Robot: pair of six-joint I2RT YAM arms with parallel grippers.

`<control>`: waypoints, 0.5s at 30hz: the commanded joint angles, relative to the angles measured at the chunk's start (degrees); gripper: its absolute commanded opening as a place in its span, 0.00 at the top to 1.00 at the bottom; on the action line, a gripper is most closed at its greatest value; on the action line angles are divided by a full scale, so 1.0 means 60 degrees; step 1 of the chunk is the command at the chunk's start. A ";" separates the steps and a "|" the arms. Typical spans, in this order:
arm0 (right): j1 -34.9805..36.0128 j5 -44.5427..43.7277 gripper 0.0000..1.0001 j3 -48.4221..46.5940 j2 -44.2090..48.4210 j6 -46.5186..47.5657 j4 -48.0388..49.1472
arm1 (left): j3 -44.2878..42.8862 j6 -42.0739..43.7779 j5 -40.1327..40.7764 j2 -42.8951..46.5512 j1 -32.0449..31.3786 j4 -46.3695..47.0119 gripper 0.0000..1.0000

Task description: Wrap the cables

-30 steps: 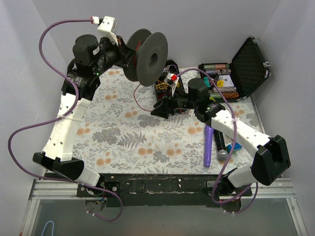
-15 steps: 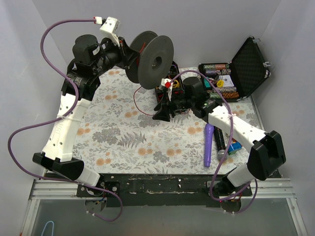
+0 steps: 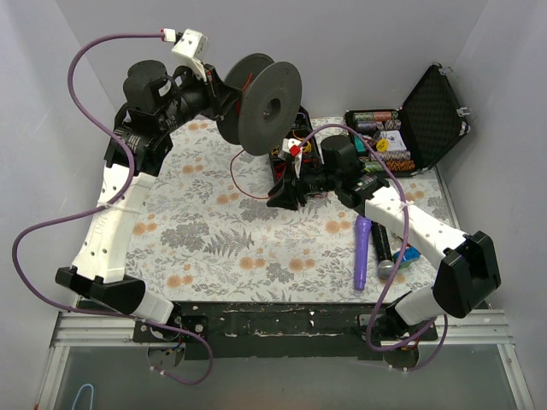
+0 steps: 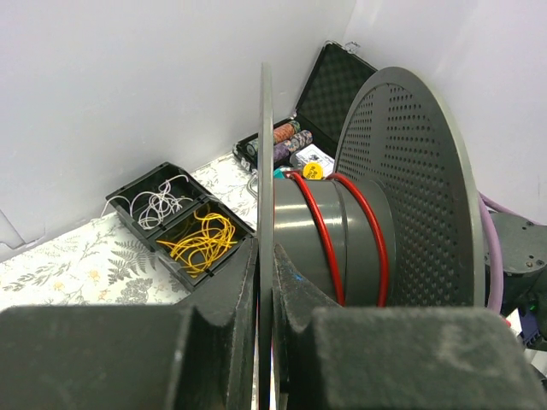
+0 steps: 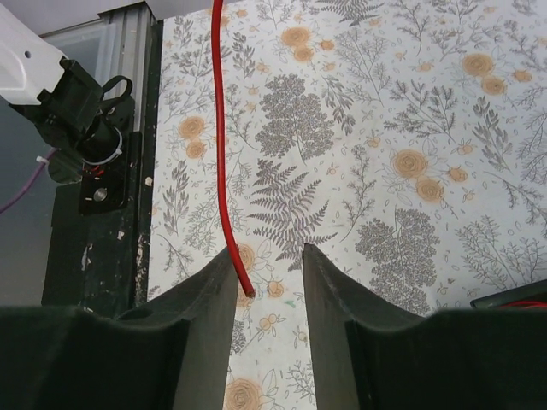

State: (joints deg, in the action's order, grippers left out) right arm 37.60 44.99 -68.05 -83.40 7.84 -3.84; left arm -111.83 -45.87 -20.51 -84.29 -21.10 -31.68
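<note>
A dark grey spool (image 3: 261,102) is held up in the air at the back left, with a few turns of red cable (image 4: 320,229) on its hub. My left gripper (image 3: 220,96) is shut on one flange of the spool (image 4: 408,188), as the left wrist view (image 4: 267,286) shows. The red cable (image 3: 238,171) hangs down from the spool to my right gripper, above the floral mat. My right gripper (image 3: 279,195) is well above the mat and open. In the right wrist view (image 5: 269,273) the cable's free end (image 5: 244,290) lies between the fingers, close to the left finger (image 5: 201,316).
A black compartment box (image 3: 295,141) with yellow and white wires (image 4: 198,237) stands behind the right gripper. An open black case (image 3: 434,107) with poker chips is at the back right. A purple torch (image 3: 362,252) and a microphone (image 3: 385,256) lie at the right.
The spool has shifted a little right and turned. My right gripper has turned and dropped slightly over the mat, staying open around the red cable's end.
</note>
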 commanded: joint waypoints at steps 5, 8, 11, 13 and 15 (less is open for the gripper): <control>-0.0027 -0.0276 0.45 -0.0259 0.0174 0.0216 0.0537 | -0.0287 -0.0017 -0.0462 0.0718 0.0002 0.0710 1.00; -0.0027 -0.0306 0.45 -0.0522 0.0057 0.0742 0.0290 | -0.0229 -0.0017 -0.0653 0.0748 0.0002 0.0681 1.00; -0.0013 0.0029 0.46 -0.0874 -0.0148 0.0964 -0.0107 | -0.0200 -0.0031 -0.0683 0.0777 0.0002 0.0695 1.00; 0.0075 0.0235 0.46 -0.0919 -0.0222 0.1081 -0.0210 | -0.0229 -0.0046 -0.0683 0.0763 0.0002 0.0695 1.00; 0.0133 0.0425 0.48 -0.0919 -0.0237 0.1227 -0.0283 | -0.0229 -0.0031 -0.0712 0.0748 0.0002 0.0695 1.00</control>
State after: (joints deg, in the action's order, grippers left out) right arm 37.65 44.42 -70.85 -84.53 12.23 -4.54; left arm -111.83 -45.82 -23.33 -83.68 -21.10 -31.64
